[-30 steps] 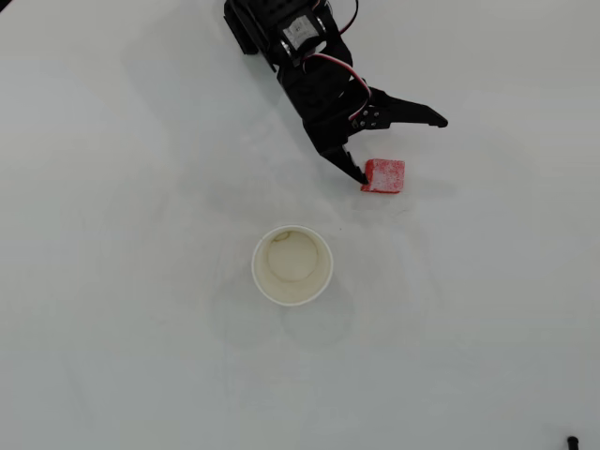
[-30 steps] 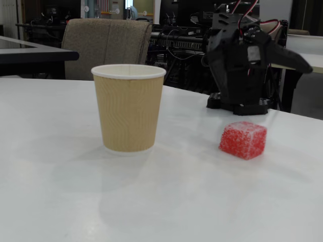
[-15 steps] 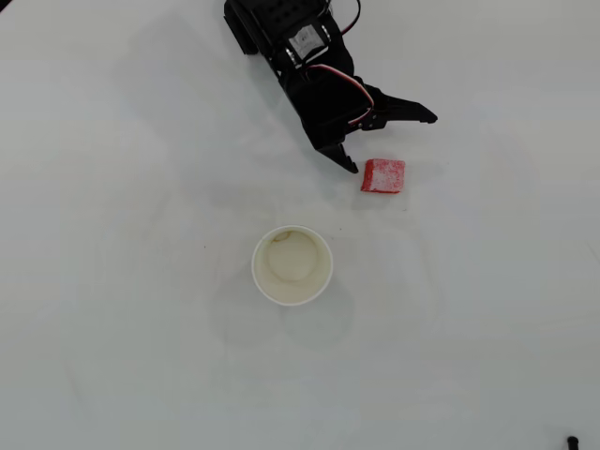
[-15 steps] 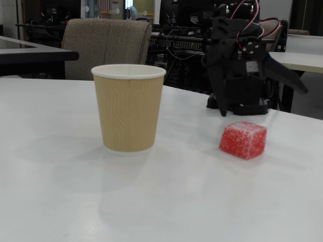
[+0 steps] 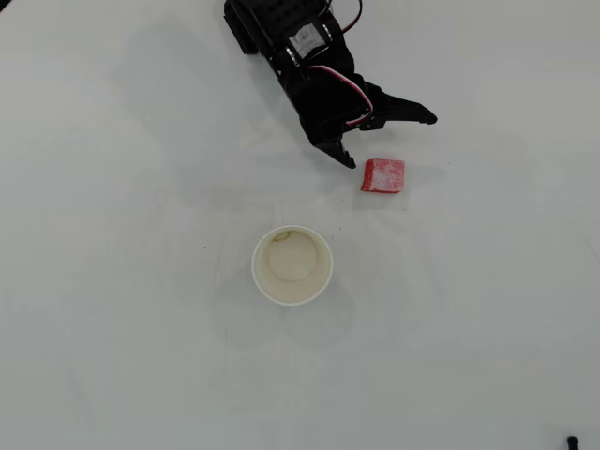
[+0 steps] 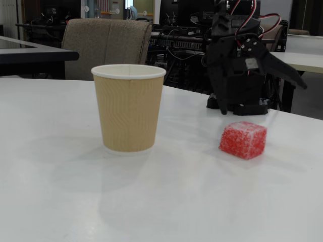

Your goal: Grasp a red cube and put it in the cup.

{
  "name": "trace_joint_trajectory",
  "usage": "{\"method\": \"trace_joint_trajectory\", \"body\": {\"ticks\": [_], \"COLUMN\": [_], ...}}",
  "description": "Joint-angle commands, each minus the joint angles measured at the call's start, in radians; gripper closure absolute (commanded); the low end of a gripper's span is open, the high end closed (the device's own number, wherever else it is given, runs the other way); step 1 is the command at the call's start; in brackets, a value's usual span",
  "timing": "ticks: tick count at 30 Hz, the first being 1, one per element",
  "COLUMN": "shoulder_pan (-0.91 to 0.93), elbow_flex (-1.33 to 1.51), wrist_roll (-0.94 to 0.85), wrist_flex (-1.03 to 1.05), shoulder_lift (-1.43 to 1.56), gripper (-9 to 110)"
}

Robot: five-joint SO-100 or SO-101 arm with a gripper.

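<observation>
1. The pincer (image 5: 389,141) gapes apart and empty, near the red cube (image 5: 383,175) but not touching it; the approach is in hand, the grasp not yet made
2. Next, I judge, it must drop astride the cube, close, then carry it to the cup (image 5: 292,265)
3. The overhead view shows the cup's empty inside; the fixed view shows the pincer (image 6: 260,96) raised off the desk (image 6: 166,201), beyond the cube (image 6: 243,139)

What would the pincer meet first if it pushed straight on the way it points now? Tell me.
Probably the red cube: the open pincer points toward it, above the white table; height is unclear, so it might pass over.
</observation>
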Motion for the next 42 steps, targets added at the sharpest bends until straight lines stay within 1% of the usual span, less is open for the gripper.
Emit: {"method": "trace_joint_trajectory", "body": {"ticks": [1,17,22,29,42], "shoulder_pan": [-0.015,-0.077,-0.046,-0.037,0.017], "elbow_flex": [-0.107,-0.227,-0.235,-0.236,-0.413], "wrist_roll": [0.008,0.014,0.031,0.094,0.103], "wrist_flex": [-0.015,-0.009,-0.066,-0.066,-0.067], "shoulder_lift": [-0.055,-0.264,-0.307,-0.344,-0.609], "gripper": [50,50,50,50,50]}}
